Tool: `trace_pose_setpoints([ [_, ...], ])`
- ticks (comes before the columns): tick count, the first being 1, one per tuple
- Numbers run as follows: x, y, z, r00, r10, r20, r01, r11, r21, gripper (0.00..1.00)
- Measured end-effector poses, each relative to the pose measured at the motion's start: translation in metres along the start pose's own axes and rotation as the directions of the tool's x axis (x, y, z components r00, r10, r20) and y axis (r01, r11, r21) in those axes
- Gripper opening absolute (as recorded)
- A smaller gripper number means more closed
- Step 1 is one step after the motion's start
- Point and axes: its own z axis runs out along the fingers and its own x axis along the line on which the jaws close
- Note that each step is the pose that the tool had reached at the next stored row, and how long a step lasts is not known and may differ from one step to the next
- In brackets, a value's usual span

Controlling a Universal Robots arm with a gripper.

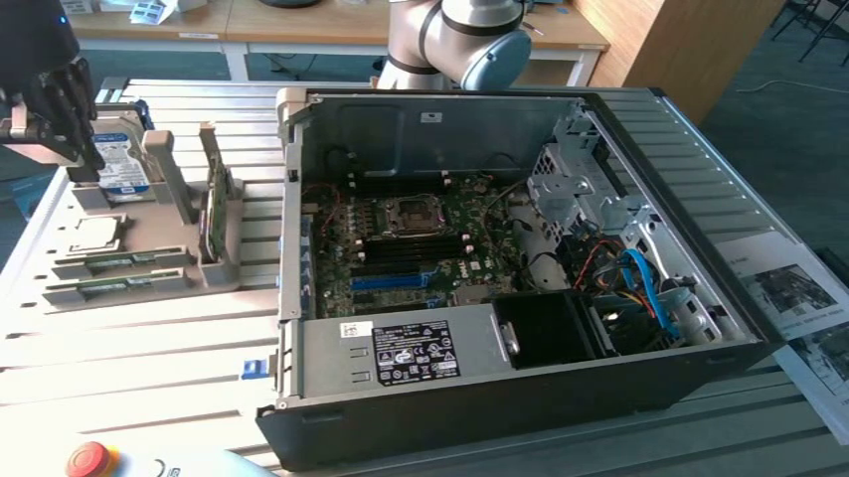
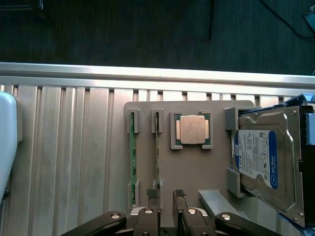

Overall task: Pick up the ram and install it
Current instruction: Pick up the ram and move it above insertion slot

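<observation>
We see the ram [image 1: 119,262] standing on edge in a slot of the gray holder [image 1: 173,273] on the counter [image 1: 133,338], at the exterior view's lower left, just beside a second stick [image 1: 109,289]. The gripper [image 2: 166,193] hangs above the holder, fingers narrowly parted and holding nothing.

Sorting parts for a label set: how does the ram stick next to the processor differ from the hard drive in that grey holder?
The ram stick is thin, narrow and green; the hard drive is a broad silver slab with a blue-white label. The ram stick stands on edge in slots, showing its narrow edge; the hard drive shows its labelled face. Both sit in the grey holder, neither held by the gripper.
</observation>
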Motion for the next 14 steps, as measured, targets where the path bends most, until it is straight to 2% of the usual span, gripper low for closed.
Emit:
trace_pose_setpoints([
  [14,0.0,0.0,0.0001,0.9997,-0.023,-0.001,0.023,0.9997,0.0001,0.25],
])
